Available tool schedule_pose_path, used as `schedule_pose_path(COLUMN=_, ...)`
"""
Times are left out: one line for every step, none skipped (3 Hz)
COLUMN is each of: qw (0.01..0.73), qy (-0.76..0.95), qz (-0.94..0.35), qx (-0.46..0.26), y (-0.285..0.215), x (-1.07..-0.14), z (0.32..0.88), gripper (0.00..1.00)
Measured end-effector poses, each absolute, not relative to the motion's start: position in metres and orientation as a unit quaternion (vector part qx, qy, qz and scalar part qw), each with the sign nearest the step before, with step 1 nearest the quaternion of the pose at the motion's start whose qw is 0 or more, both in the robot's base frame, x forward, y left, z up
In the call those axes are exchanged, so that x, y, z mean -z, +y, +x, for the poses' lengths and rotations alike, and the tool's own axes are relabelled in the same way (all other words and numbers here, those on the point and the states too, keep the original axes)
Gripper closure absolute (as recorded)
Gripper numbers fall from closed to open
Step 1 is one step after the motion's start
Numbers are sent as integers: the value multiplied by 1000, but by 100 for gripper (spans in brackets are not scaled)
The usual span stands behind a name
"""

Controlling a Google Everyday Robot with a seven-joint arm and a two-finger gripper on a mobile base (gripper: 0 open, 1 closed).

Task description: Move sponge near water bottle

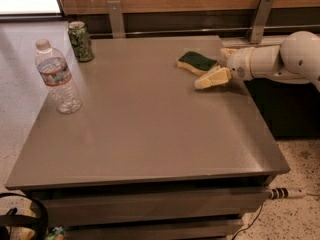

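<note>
The sponge (196, 62), yellow foam with a dark green top, lies flat on the grey table (150, 134) at the far right. My gripper (216, 66) reaches in from the right, just beside the sponge. It is open: the near pale yellow finger (212, 78) lies in front of the sponge's right end, and the far finger (228, 52) is behind it. The water bottle (57, 77), clear with a white cap and a red and blue label, stands upright near the table's left edge, far from the sponge.
A green drink can (80, 41) stands at the table's back left corner, behind the bottle. Two metal brackets (116, 18) rise along the wall behind the table. A cable (287, 193) lies on the floor at the right.
</note>
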State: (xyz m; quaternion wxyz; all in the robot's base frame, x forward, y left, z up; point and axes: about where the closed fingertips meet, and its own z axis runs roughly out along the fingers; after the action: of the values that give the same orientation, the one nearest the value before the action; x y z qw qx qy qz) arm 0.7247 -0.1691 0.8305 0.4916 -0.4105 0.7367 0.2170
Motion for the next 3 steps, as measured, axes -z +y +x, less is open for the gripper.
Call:
schedule_pose_path(qw=497, qy=734, qz=-404, qx=-225, y=-162, x=-824, z=733, gripper=0)
schedule_pose_path(qw=496, qy=734, qz=-404, qx=-228, y=-158, x=-822, z=734, gripper=15)
schedule_pose_path(qw=495, qy=733, qz=-406, qx=-230, y=-153, x=-821, z=735, gripper=46)
